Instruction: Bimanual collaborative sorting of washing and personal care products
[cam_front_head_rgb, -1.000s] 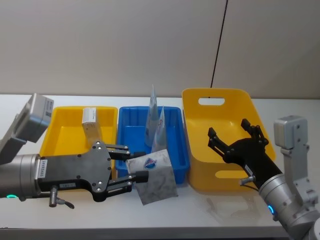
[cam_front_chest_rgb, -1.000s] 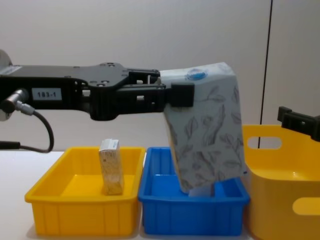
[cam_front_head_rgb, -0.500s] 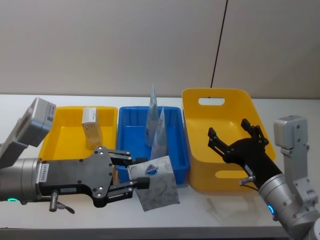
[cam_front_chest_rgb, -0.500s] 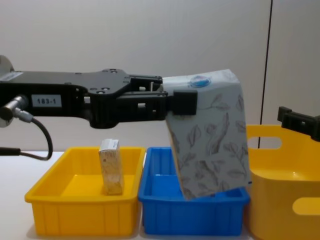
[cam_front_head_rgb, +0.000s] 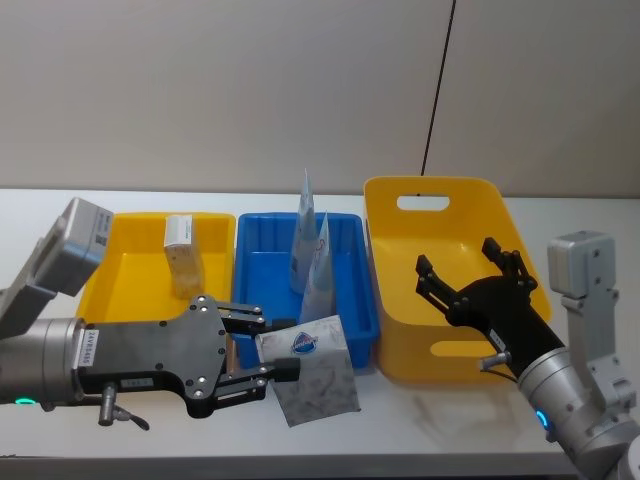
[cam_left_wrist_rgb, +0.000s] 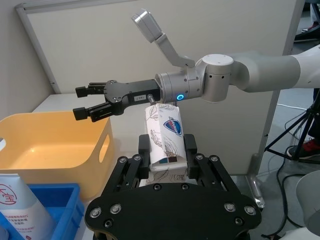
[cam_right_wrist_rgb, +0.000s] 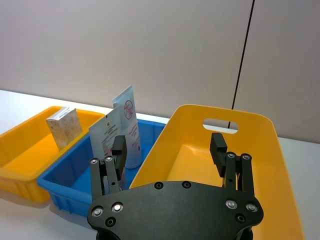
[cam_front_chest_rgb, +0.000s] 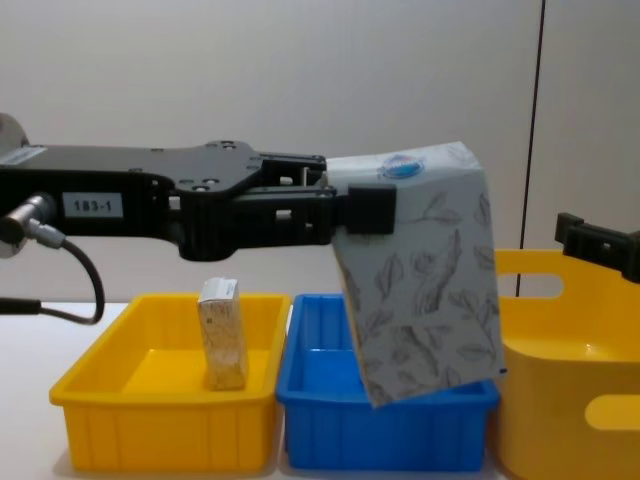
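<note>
My left gripper (cam_front_head_rgb: 281, 347) is shut on an off-white carton (cam_front_head_rgb: 318, 380) with grey leaf print and a blue mark. It holds the carton in the air at the near end of the blue tray (cam_front_head_rgb: 258, 275). From the chest the held carton (cam_front_chest_rgb: 425, 290) hangs tilted in front of that tray. The left wrist view has the carton (cam_left_wrist_rgb: 165, 132) clamped between the fingers. My right gripper (cam_front_head_rgb: 470, 281) hovers open over the large yellow basket (cam_front_head_rgb: 440, 212). A second carton (cam_front_head_rgb: 182, 255) stands in the yellow tray (cam_front_head_rgb: 120, 280). Two pale-blue tubes (cam_front_head_rgb: 306, 235) stand in the blue tray.
The three containers stand side by side on a white table (cam_front_head_rgb: 450, 415): yellow tray left, blue tray middle, basket right. A grey wall with a black vertical line (cam_front_head_rgb: 438, 90) rises behind them.
My left gripper has drifted slightly toward the near table edge and to the right with the carton still in it. The right gripper has not moved.
</note>
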